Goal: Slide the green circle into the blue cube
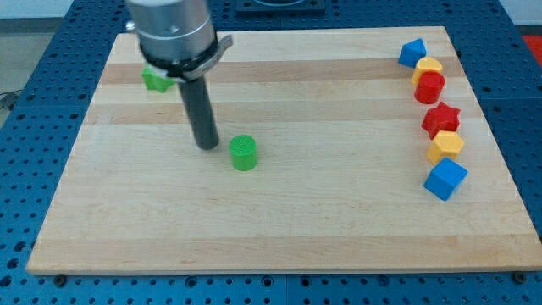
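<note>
The green circle (244, 152) is a short green cylinder standing on the wooden board (279, 229), left of the middle. The blue cube (445, 179) sits near the board's right edge, toward the view's bottom. My tip (206, 146) is the lower end of the dark rod; it rests on the board just left of the green circle, with a small gap between them. The rod comes down from the arm's grey body at the view's top left.
A column of blocks lines the right edge: a blue block (412, 52) at the top, a yellow block (428, 66), a red cylinder (429, 86), a red star (441, 118), a yellow block (445, 146). A green block (155, 80) lies partly hidden behind the arm at upper left.
</note>
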